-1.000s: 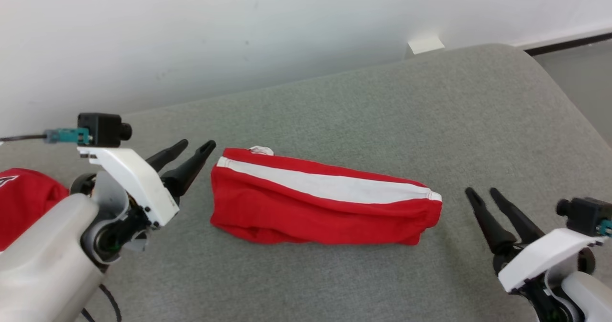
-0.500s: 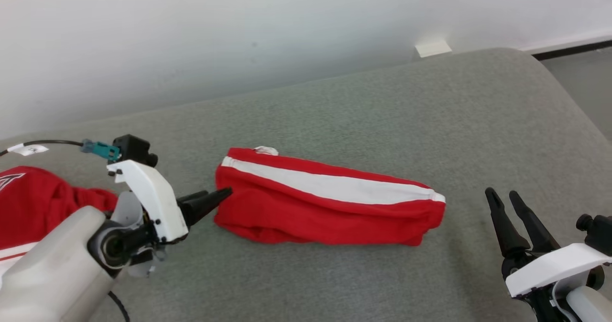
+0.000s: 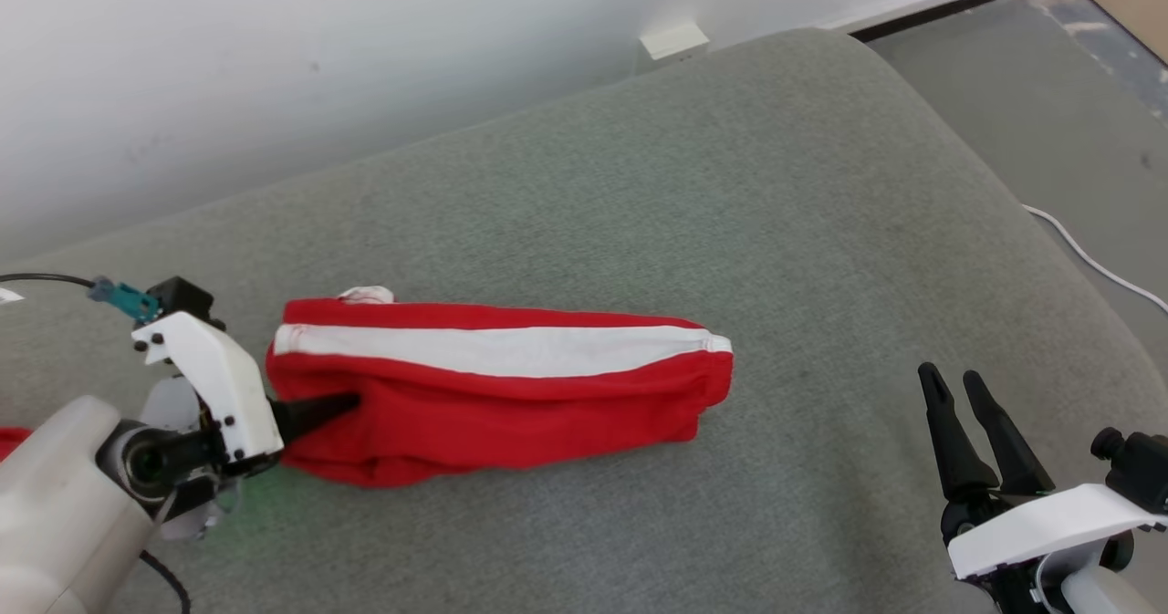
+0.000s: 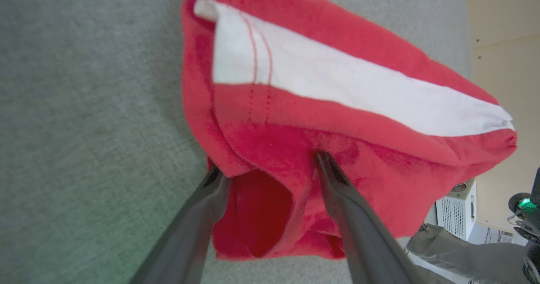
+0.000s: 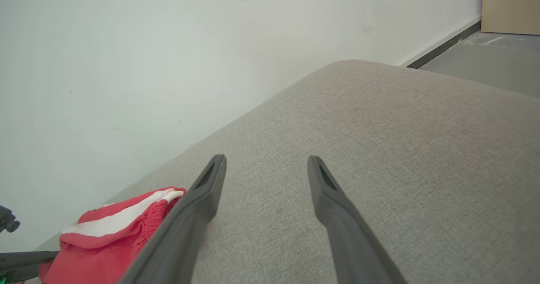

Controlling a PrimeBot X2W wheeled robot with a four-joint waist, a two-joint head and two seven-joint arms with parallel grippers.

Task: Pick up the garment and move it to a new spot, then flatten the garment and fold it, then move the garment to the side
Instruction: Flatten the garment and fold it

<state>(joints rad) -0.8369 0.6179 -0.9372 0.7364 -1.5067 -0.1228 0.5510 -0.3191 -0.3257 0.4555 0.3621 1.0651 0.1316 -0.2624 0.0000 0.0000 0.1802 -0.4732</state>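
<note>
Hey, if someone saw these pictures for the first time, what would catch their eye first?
The red garment with its white stripe, lying folded on the grey cushion, left of the middle in the head view. Next, the left gripper at the garment's left end, its open fingers straddling a fold of the cloth. The right gripper hangs open over bare cushion at the lower right.

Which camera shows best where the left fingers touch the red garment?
The left wrist view: both left fingers show, spread, tips against the garment at its end. The head view shows one dark tip poking into the fold. The right wrist view shows the garment's other end, from afar.
</note>
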